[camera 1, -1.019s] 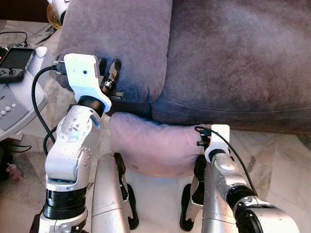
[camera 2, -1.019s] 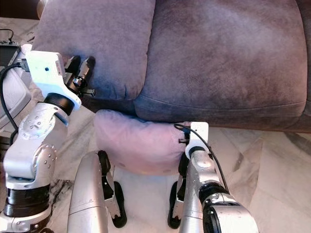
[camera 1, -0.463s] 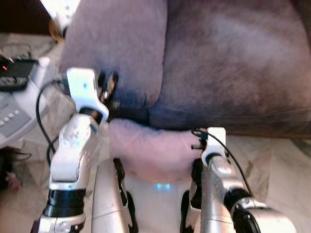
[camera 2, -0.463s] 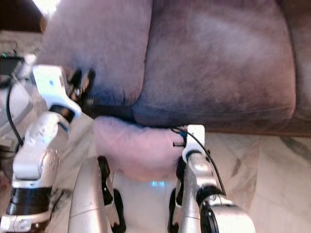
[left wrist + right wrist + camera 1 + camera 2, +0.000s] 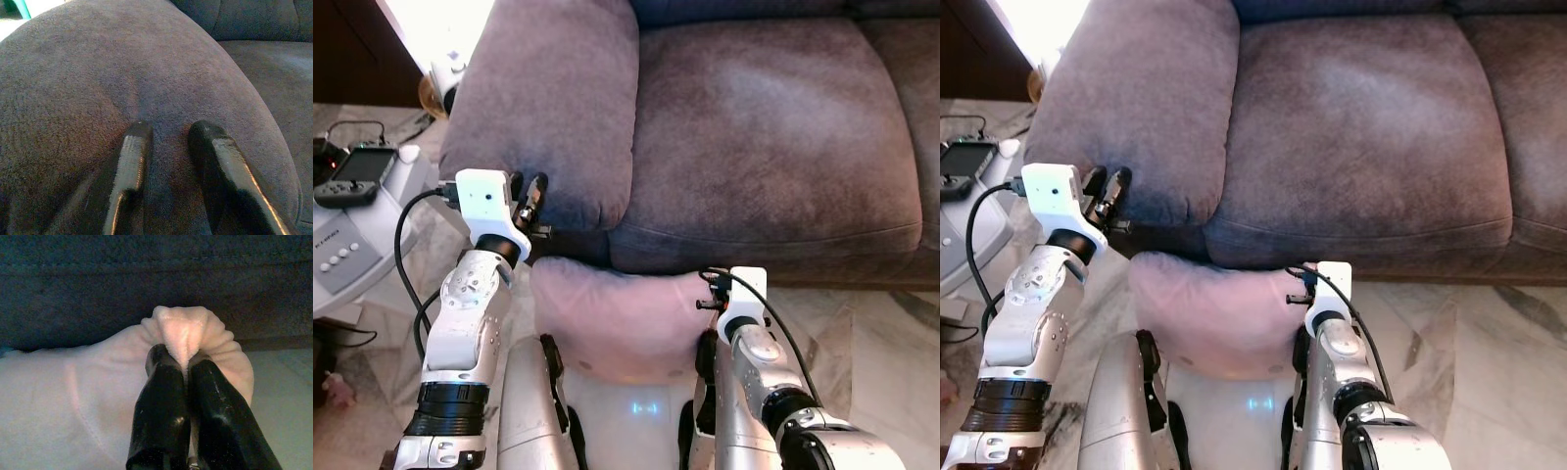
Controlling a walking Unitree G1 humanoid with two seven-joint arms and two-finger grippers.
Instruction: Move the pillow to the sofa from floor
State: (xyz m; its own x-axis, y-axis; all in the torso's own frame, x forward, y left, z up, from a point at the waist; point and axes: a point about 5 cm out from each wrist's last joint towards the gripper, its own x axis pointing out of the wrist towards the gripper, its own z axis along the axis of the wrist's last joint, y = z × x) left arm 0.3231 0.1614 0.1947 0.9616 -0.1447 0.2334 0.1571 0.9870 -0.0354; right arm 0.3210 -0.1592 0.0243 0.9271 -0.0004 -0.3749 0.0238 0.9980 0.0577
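Pink pillow point(image 5: 617, 318) at lower centre, hanging against the sofa point(image 5: 754, 137) front above the floor point(image 5: 1489, 352). Right gripper point(image 5: 181, 369) clenched on its corner for lifting. Left gripper point(image 5: 168, 134) released, fingers point(image 5: 129, 161) resting on the armrest, perhaps bracing.

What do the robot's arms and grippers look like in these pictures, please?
Both arms are silver metal with rounded joint housings and black bands. Each wrist carries a white boxy camera block with a black cable looping back along the arm. The left gripper and right gripper each have two long, glossy black fingers.
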